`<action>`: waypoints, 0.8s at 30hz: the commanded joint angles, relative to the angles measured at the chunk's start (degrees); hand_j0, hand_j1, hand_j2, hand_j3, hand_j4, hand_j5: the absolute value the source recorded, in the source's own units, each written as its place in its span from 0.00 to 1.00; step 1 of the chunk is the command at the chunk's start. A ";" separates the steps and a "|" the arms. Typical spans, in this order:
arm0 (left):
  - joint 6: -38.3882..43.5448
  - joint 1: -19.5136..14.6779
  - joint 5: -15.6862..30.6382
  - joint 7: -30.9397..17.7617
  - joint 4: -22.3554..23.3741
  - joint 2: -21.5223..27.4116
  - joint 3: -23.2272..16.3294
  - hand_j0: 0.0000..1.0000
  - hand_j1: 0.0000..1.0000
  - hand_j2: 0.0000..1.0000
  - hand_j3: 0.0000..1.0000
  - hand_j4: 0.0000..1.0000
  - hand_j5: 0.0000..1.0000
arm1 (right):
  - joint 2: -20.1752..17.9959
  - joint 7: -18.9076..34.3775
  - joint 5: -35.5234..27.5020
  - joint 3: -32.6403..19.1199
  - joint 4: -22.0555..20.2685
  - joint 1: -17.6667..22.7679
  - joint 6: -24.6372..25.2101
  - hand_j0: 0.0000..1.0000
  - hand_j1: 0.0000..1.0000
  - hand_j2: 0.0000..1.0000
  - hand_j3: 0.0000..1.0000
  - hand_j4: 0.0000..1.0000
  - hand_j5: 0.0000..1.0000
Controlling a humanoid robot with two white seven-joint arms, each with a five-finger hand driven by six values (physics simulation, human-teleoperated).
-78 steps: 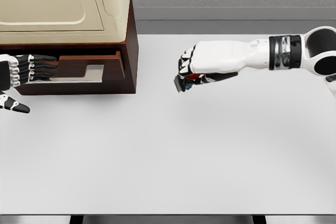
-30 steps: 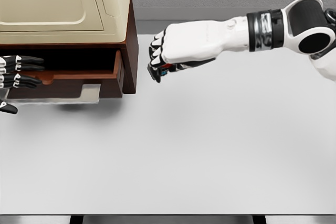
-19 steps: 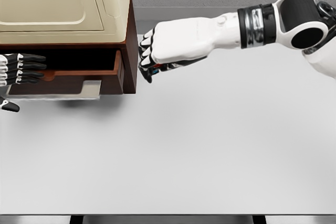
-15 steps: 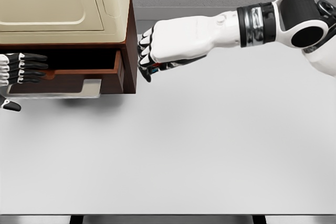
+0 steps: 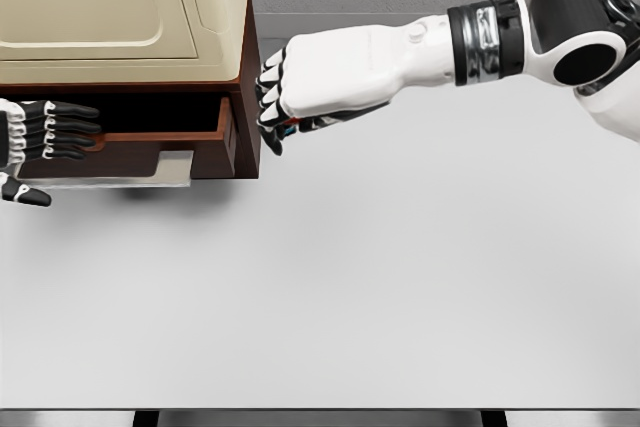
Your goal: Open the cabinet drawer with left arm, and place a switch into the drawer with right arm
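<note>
Head view of a white table with a brown cabinet at its far left corner, a cream appliance resting on top. The drawer is pulled partly out. The left hand enters at the left edge; its dark fingers are extended and close together, pointing right across the drawer's front rim, with the thumb held lower and apart. The right hand reaches in from the upper right, its fingers curled around a small dark switch, of which only a sliver with red and blue marks shows. The fist hangs above the table, just beside the cabinet's right side.
</note>
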 commanded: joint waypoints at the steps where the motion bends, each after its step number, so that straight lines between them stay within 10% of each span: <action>1: 0.01 0.00 0.34 0.00 0.00 -0.12 0.10 0.94 0.94 0.94 0.94 0.94 0.94 | 0.32 -0.04 -0.44 -0.05 0.04 -0.26 0.18 0.45 0.45 0.45 0.45 0.45 0.45; 24: 1.41 1.32 0.34 0.00 0.00 -1.87 -0.17 0.94 0.94 0.94 0.94 0.94 0.94 | 6.47 -0.04 -0.53 2.67 1.28 -5.45 4.25 0.45 0.45 0.45 0.45 0.45 0.45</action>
